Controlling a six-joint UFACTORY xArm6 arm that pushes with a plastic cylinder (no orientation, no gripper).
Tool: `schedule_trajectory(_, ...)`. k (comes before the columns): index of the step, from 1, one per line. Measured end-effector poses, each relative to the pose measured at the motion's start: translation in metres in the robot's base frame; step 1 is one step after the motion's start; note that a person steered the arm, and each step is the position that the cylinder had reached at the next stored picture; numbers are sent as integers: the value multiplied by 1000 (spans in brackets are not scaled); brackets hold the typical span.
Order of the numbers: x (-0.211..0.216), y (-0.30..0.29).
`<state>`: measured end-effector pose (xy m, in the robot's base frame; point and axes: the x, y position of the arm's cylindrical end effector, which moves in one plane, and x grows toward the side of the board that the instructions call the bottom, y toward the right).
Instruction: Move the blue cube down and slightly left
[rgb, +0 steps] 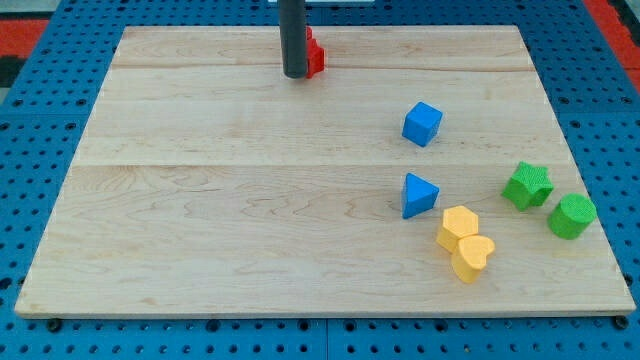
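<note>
The blue cube (422, 123) sits on the wooden board (250, 200), right of centre in the upper half. My tip (295, 75) is near the view's top, well to the upper left of the blue cube and apart from it. A red block (314, 55) sits right behind the rod, partly hidden by it; its shape cannot be made out. A blue triangular block (418, 194) lies below the cube.
Two yellow blocks (458, 226) (472, 257) touch each other at the lower right. A green star-like block (527, 186) and a green rounded block (572, 216) lie near the board's right edge. A blue pegboard (40, 150) surrounds the board.
</note>
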<state>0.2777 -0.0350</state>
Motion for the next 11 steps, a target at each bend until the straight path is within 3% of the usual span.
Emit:
schedule_trajectory(1,-14,1)
schedule_trajectory(3,42,33)
schedule_trajectory(4,45,33)
schedule_trajectory(6,41,38)
schedule_trajectory(7,9,81)
schedule_trajectory(9,11,120)
schedule_trajectory(10,35,158)
schedule_trajectory(11,91,172)
